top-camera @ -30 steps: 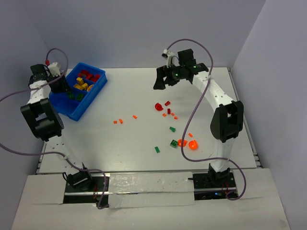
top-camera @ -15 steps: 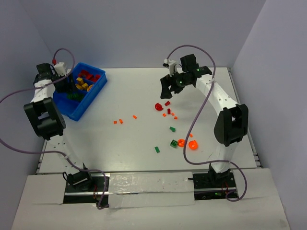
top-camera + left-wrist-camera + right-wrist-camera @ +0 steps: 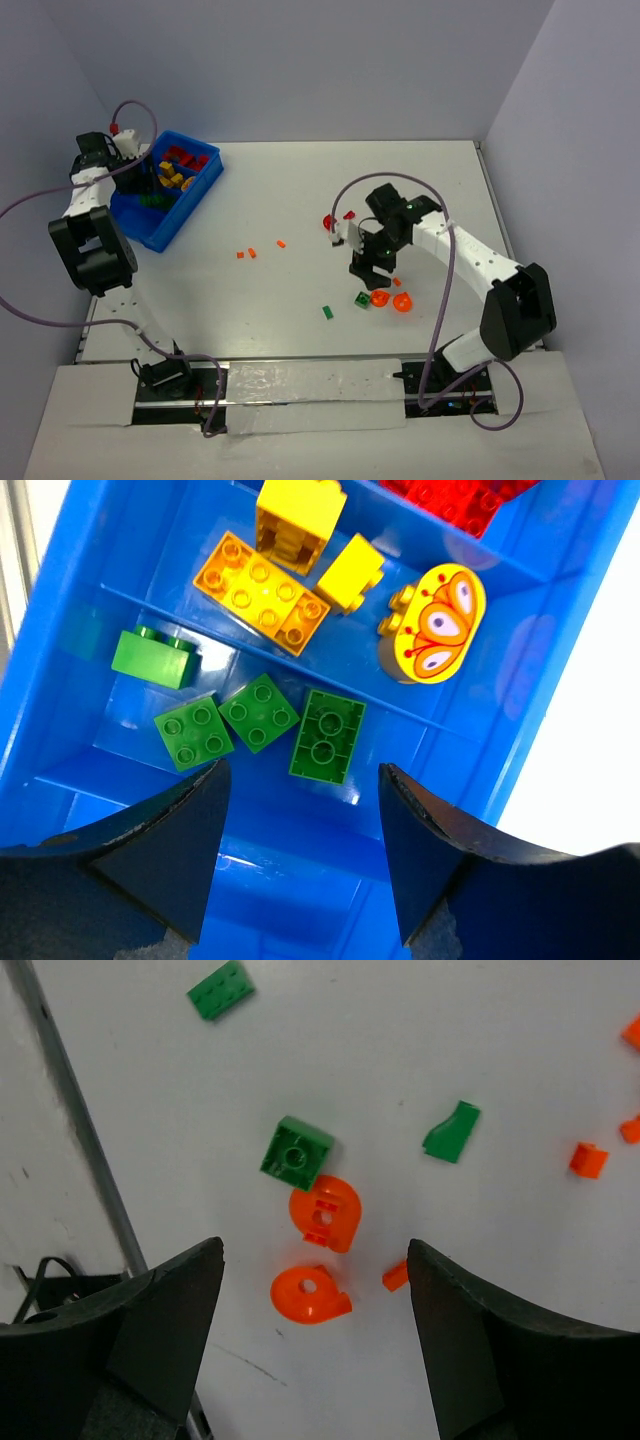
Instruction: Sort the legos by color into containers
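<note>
The blue container [image 3: 165, 235] stands at the far left, divided into compartments. My left gripper [image 3: 300, 768] hangs open over its green compartment [image 3: 60, 600], nothing between the fingers; green legos [image 3: 260, 712] lie just ahead, yellow ones [image 3: 260, 592] and red ones [image 3: 450, 495] in the compartments beyond. My right gripper [image 3: 313, 1245] is open above two orange rounded legos [image 3: 325, 1213] [image 3: 308, 1295] on the table, with a green square brick [image 3: 297, 1149] touching the upper one. From above, the right gripper [image 3: 366, 264] sits beside those orange pieces [image 3: 402, 302].
Loose legos are scattered on the white table: a green one [image 3: 327, 312], orange bits [image 3: 250, 253], a red rounded piece [image 3: 329, 222]. A small orange bit [image 3: 396, 1276] lies by the right finger. A grey seam [image 3: 80, 1130] marks the table's near edge.
The right arm has swung from the back of the table toward the near side and down over the orange pieces. The left jaws have spread wider over the bin.
</note>
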Robot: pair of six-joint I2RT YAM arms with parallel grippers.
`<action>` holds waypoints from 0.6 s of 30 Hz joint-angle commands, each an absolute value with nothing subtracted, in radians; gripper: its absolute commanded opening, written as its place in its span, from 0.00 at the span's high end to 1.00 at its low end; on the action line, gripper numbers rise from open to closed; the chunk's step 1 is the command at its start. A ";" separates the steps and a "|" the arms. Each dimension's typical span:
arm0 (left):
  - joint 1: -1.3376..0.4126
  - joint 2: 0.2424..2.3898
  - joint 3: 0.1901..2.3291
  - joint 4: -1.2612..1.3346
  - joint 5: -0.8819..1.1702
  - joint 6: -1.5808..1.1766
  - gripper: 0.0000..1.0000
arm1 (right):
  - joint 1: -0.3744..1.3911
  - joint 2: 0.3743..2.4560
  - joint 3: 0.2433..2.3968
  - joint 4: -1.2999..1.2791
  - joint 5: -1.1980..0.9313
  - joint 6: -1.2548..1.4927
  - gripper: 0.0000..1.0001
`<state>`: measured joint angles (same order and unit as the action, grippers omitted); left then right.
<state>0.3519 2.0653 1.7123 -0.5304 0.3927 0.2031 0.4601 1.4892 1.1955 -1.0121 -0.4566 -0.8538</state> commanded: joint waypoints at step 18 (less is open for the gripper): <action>0.347 1.918 1.598 -0.457 0.428 0.278 0.28 | 0.672 1.448 0.924 -0.687 -0.389 -1.194 0.11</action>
<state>0.3492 2.0001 1.6105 -0.5053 0.4011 0.2450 0.6662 1.4309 0.9299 -0.7825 -0.3682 -1.1375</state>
